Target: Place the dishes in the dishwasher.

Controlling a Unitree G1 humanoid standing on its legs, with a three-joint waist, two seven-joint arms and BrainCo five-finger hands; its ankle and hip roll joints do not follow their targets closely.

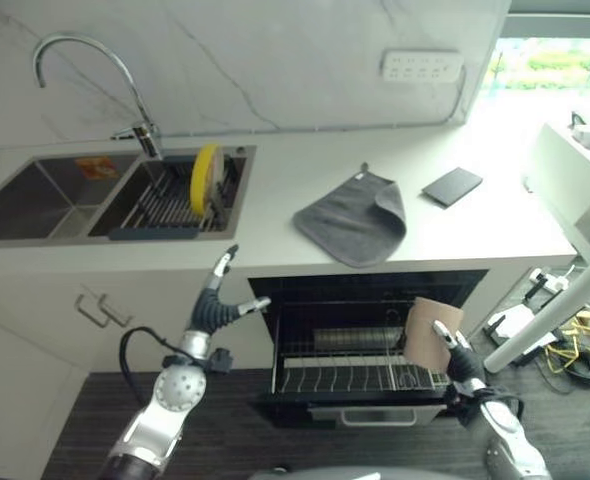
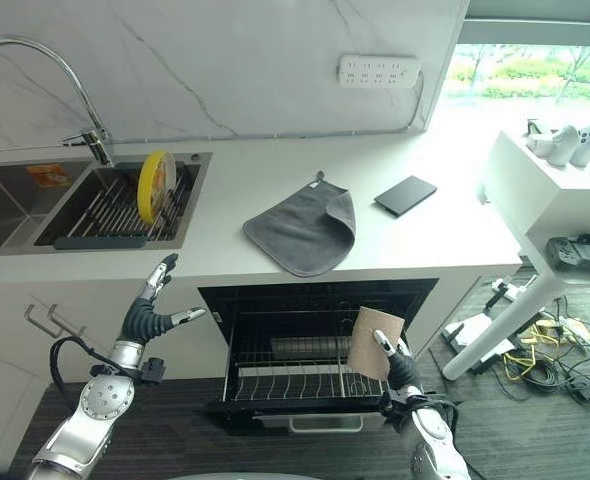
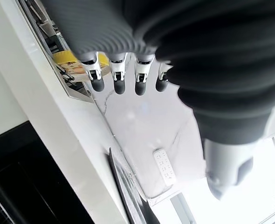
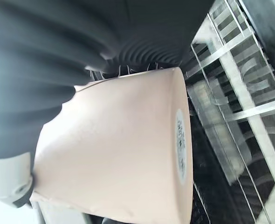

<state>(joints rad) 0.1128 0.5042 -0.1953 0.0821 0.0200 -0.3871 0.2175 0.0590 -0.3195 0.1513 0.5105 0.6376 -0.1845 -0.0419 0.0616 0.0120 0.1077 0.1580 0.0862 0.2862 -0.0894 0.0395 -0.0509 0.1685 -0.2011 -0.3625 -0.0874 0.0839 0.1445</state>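
The dishwasher (image 1: 367, 345) stood wide open under the counter (image 1: 275, 200); its pulled-out rack (image 1: 360, 375) had bare wires along the front; a grey tray (image 1: 355, 338) blocked the back.

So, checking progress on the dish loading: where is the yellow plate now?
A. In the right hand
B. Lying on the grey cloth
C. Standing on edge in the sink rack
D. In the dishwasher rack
C: the yellow plate stands upright in the sink rack; the right hand holds a beige cup.

Head eyes overlook dishwasher (image 1: 365, 350); wrist views seemingly close.
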